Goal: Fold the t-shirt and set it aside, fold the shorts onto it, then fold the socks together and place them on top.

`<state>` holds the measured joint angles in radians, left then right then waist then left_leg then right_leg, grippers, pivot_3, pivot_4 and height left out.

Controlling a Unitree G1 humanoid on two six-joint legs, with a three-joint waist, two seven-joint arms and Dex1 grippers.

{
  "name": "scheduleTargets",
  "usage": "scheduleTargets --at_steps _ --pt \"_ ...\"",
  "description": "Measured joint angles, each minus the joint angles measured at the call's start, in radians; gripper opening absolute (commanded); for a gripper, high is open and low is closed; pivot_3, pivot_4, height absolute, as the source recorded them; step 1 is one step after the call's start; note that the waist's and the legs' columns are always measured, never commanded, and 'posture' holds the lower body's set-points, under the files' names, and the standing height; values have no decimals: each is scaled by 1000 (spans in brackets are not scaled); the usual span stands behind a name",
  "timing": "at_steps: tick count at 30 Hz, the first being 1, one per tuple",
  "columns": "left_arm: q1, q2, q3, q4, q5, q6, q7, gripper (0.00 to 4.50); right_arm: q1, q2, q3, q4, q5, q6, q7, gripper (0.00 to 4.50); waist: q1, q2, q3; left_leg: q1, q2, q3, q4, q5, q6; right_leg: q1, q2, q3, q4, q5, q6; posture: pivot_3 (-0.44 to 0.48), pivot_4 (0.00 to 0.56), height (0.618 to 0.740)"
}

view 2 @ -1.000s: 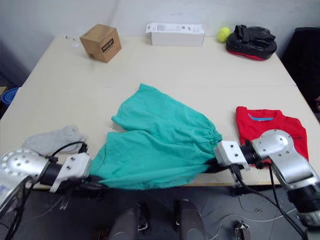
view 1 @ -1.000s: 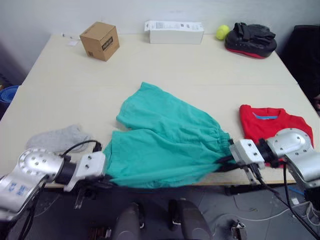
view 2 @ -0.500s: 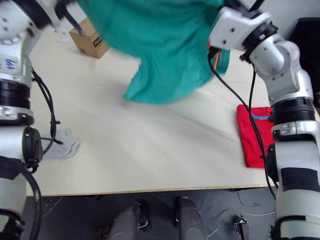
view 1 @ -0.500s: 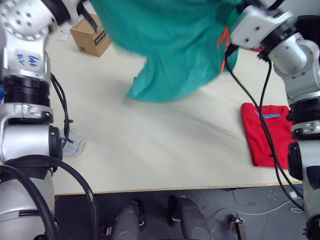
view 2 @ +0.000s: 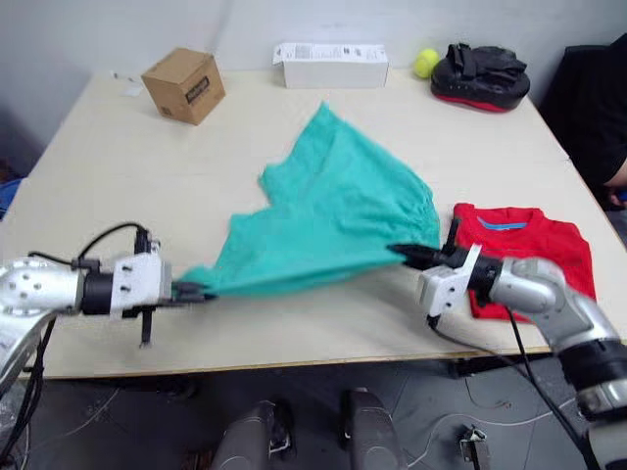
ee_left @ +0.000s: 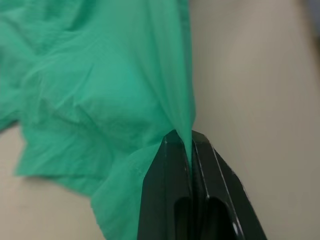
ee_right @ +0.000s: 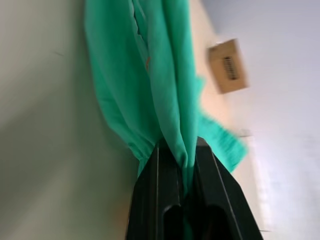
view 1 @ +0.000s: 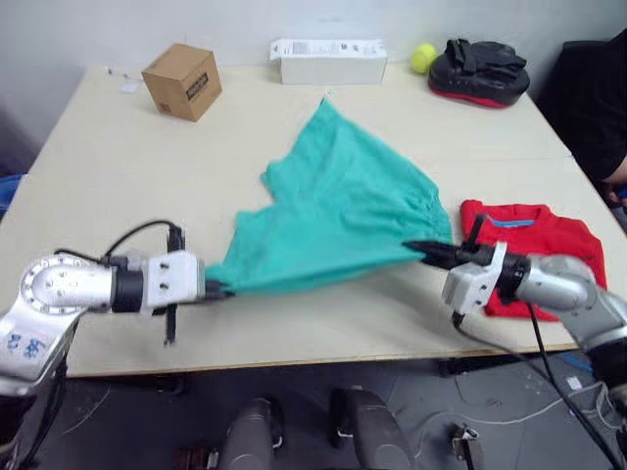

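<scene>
The teal shorts [view 1: 338, 201] are stretched between my two grippers over the near half of the table, and their far end trails toward the white box. My left gripper [view 1: 213, 290] is shut on the shorts' left near corner; the left wrist view shows its fingers [ee_left: 165, 165] pinching the cloth. My right gripper [view 1: 423, 252] is shut on the waistband end, and its fingers [ee_right: 150, 175] clamp a bunched fold. The folded red t-shirt [view 1: 537, 230] lies at the right, just beyond my right arm. The socks are out of view.
Along the far edge of the table [view 1: 118, 176] stand a brown cardboard box [view 1: 181, 80], a long white box [view 1: 328, 61], a yellow-green ball [view 1: 423, 57] and a black-and-red pad [view 1: 477, 70]. Bare tabletop stretches to the left of the shorts.
Both grippers swung the shorts high above the table and brought them down again. The shorts now lie spread farther back, pulled taut between the grippers.
</scene>
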<state>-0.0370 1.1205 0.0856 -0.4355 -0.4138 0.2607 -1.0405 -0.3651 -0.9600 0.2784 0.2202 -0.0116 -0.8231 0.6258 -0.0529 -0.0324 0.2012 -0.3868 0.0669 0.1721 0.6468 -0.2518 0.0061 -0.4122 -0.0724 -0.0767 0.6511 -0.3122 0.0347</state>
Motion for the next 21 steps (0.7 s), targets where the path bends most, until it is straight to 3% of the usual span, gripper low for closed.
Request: scheduleTargets --at_steps 1,2,3,5,7,9,12,18,21 --pt "30 10 14 -24 -4 25 -10 20 11 0 0 -25 25 23 32 0 0 4 0 3 1 -6 0 0 0 2 3 -3 -10 -1 -14 0 150 740" --pt "62 25 29 -46 -6 38 -23 20 21 0 0 -50 53 51 66 0 -1 7 -1 0 2 -13 0 0 0 5 10 -3 -21 6 -16 0 150 740" --pt "118 45 47 -73 -6 47 -47 20 42 -1 0 -91 94 89 115 0 -1 15 -3 -5 7 -23 -4 0 0 18 22 -4 -43 22 -17 0 150 740" --pt "174 61 71 -94 -6 61 -73 20 77 -7 1 -142 149 147 184 0 -1 16 -4 -4 9 -24 -12 3 2 19 26 -1 -52 28 -20 0 150 740" --pt "244 71 114 -118 -14 95 -99 20 127 -41 9 -214 230 230 289 0 2 15 -5 0 6 -19 -16 2 0 16 23 3 -44 21 -19 0 150 740" --pt "297 79 165 -142 -25 134 -127 20 177 -65 12 -280 315 327 394 0 7 10 -7 0 1 -16 -15 2 1 4 17 4 -22 18 -7 0 150 740" --pt "354 79 225 -175 -69 199 -165 20 227 -95 7 -349 424 462 483 0 16 10 -7 0 0 -16 -15 2 -8 -3 16 6 -7 8 -7 0 150 740" --pt "501 107 399 -241 -174 334 -359 20 314 -185 -58 -537 652 782 633 0 25 8 -7 1 2 -22 -11 -3 -13 -6 21 4 2 -3 -16 0 150 740" --pt "474 129 444 -225 -185 339 -420 20 351 -190 -92 -587 700 867 664 0 29 8 -6 1 2 -26 -9 -5 -18 -5 24 4 1 -4 -19 0 150 740"
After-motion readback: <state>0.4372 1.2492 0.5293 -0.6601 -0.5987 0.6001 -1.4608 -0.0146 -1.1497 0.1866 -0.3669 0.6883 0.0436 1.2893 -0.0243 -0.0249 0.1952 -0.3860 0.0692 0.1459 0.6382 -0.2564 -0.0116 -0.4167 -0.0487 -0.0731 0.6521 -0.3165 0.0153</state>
